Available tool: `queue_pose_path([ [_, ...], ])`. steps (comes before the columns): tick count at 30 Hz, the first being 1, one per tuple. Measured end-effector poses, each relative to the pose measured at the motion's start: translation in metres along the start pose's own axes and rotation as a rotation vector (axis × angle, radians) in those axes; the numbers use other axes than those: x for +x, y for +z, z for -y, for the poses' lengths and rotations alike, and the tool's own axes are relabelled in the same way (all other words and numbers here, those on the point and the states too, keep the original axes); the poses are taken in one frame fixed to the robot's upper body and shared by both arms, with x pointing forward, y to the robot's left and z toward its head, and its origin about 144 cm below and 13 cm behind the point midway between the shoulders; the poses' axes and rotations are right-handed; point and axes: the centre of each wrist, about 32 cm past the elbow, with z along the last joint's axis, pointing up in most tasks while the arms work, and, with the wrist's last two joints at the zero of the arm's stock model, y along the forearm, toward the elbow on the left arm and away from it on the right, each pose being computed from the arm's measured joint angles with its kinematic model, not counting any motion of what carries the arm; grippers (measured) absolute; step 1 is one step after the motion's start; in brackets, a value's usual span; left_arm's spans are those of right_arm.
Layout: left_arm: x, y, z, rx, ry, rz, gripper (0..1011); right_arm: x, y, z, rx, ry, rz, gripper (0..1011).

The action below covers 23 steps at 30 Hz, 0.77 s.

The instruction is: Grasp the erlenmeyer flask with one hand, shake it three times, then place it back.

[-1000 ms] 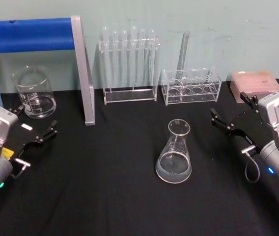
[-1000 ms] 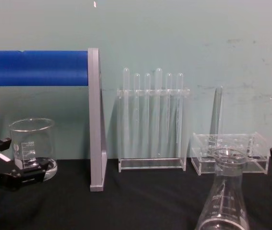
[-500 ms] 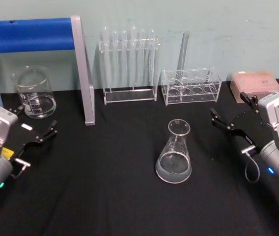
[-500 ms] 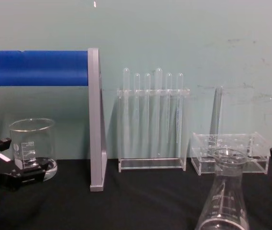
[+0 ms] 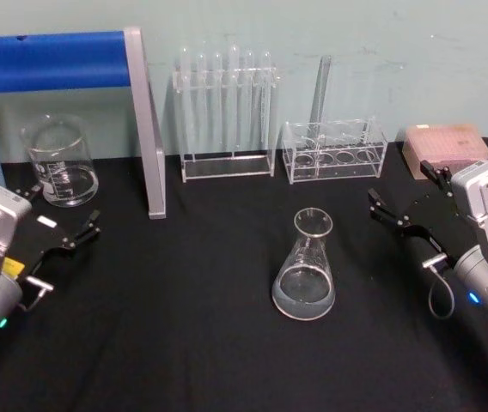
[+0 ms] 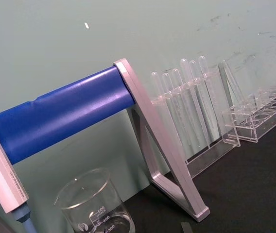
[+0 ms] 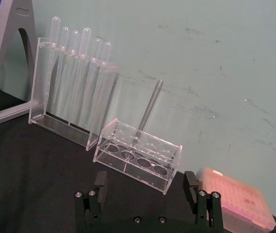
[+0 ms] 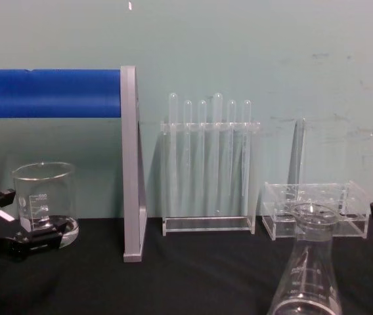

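- From the head view I see the erlenmeyer flask [image 5: 304,266] standing upright on the black table [image 5: 184,343], near the middle, free of both grippers.
- My right gripper [image 5: 405,203] sits to the flask's right, well apart from it, jaws spread; the right wrist view confirms the gap between the two fingers [image 7: 100,183].
- My left gripper [image 5: 62,219] rests at the table's left edge, jaws also spread, just in front of the glass beaker [image 5: 59,161].
- The chest view gives me the flask from the side (its neck and flared rim, with white graduation marks) low on the right, and the left gripper's dark fingertips overlapping the beaker's base.
- Behind the flask stand a test tube rack [image 5: 227,112] holding six tubes and a lower clear rack [image 5: 334,150] with one tall tube leaning in it.
- The head and right wrist views show a pink tip box [image 5: 446,146] at the far right.
- The left wrist view looks across the beaker at the stand with the blue bar [image 6: 65,116].
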Motion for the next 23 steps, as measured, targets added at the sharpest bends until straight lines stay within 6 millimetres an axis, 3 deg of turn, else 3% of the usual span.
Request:
queue_pose_path([
  [23, 0.0, 0.0, 0.0, 0.0, 0.0, 0.0, 1001, 0.0, 0.0, 0.0, 0.0, 0.0, 0.0, 1000],
])
